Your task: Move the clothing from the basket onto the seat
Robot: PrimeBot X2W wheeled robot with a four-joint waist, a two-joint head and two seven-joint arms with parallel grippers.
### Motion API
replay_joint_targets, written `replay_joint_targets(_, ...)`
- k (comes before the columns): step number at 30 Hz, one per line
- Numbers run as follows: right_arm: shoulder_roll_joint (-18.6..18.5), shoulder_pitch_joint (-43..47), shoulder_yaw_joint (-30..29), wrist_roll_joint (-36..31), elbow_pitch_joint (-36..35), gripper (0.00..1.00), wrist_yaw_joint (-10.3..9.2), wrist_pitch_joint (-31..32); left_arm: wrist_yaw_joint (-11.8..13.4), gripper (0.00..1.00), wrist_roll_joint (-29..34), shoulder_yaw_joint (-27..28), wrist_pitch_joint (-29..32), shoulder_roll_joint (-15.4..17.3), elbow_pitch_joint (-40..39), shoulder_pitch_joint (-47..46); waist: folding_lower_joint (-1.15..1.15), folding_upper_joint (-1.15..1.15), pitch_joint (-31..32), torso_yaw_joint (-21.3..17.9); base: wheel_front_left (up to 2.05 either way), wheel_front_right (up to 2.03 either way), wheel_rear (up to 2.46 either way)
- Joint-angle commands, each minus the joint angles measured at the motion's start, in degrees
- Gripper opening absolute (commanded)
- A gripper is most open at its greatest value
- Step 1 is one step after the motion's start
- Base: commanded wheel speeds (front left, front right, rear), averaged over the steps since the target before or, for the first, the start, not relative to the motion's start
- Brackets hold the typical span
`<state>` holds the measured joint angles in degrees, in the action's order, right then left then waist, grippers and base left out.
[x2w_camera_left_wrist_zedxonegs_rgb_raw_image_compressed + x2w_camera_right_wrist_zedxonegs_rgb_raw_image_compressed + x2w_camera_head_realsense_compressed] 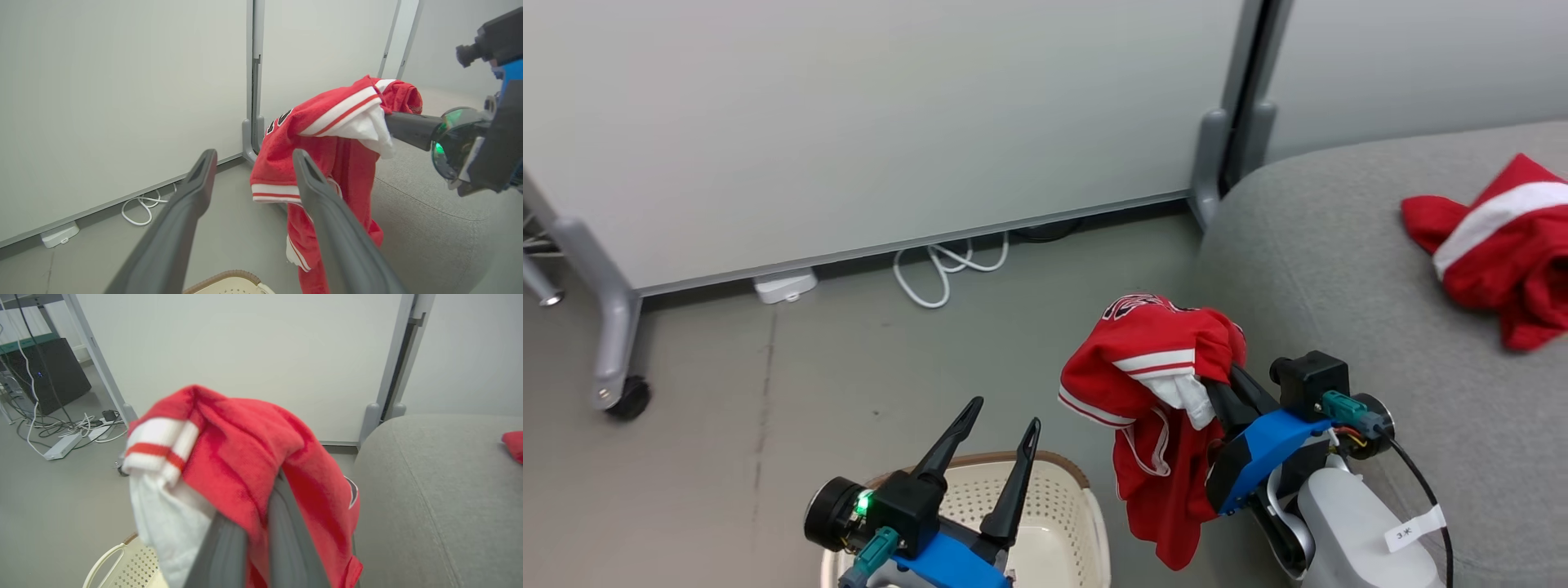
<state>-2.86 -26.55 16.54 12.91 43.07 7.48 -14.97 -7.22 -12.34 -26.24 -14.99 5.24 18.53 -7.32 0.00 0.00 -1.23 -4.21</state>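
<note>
My right gripper is shut on a red jersey with white stripes, which hangs in the air beside the edge of the grey seat. In the right wrist view the jersey drapes over the closed fingers and hides their tips. Another red garment with a white band lies on the seat at the far right. Below and to the left stands the cream basket. My left gripper hovers open over the basket with nothing between its fingers. The left wrist view shows the hanging jersey ahead.
A pale partition wall stands behind on grey legs with a castor. A white cable and a power strip lie on the floor at its foot. A black box and more cables sit further left.
</note>
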Motion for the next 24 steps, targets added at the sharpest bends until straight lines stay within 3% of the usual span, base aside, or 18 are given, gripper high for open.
replay_joint_targets(1, -0.05, -0.60, 0.26, -0.12, -0.27, 0.00, 0.03, -0.33, -0.40, 1.00, 0.01, 0.26, -0.29, 0.18, -0.10, -0.23, 0.00, 0.00, -0.32, -2.84, 0.00, 0.00, 0.00)
replay_joint_targets(24, -0.02, 0.06, 0.15, 0.86, -1.93, 0.00, 0.03, -0.32, -0.26, 1.00, -0.78, -1.17, -0.29, 1.67, -0.77, -1.43, 0.00, 0.00, -2.00, -20.60, 0.00, 0.00, 0.00)
